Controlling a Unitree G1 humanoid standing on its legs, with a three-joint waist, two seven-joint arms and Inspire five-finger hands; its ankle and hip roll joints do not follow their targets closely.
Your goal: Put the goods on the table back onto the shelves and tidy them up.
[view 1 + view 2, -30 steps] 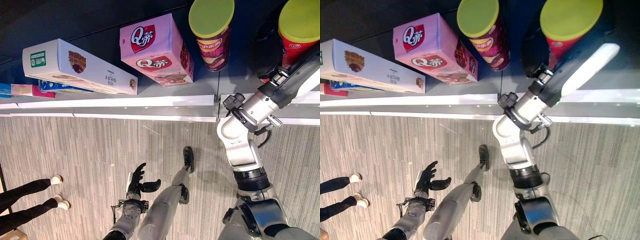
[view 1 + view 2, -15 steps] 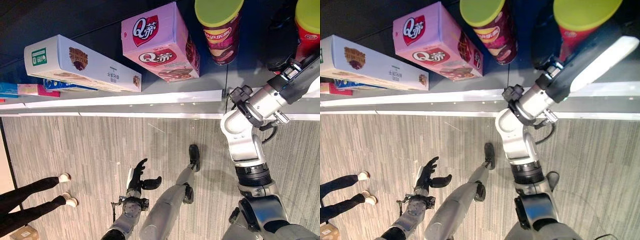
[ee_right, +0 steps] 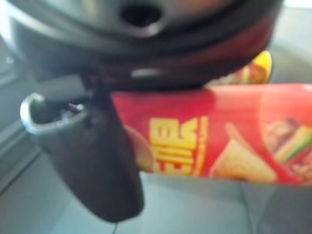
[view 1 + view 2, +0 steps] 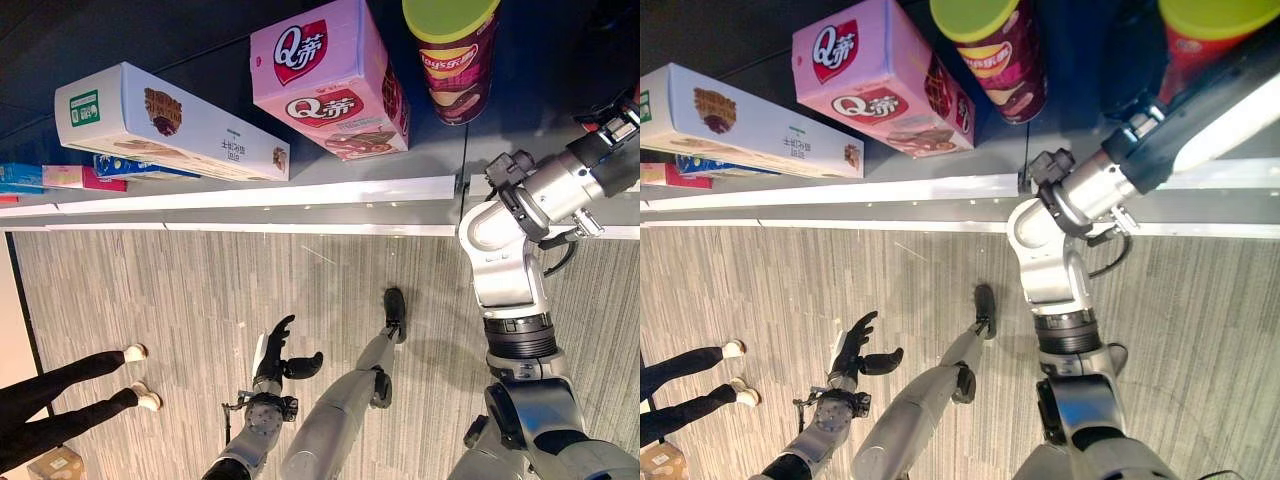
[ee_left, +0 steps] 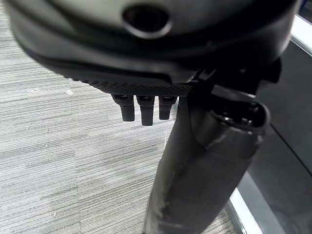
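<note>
— Where is the red can point(image 3: 234, 146) kept?
— On the shelf point(image 4: 300, 190), upright beside the purple can point(image 4: 455, 55), clasped by the right hand point(image 3: 97, 161), presumably for straightening.
— And the left hand point(image 4: 275, 350)?
— Hung low over the floor, fingers relaxed, nothing held.

On the shelf point(image 4: 300, 190), long box point(image 4: 170, 122) left of upright box point(image 4: 330, 80), canister point(image 4: 455, 55) right

My left hand point(image 4: 272, 352): black, a white patch along one side, stubby dark fingers point(image 5: 144, 109) under a textured palm edge.
My right arm point(image 4: 505, 290): silver-grey rounded segments, black ribbed ring, dark collar.
My right hand point(image 3: 92, 161): dark casing, smooth rounded thumb.
</note>
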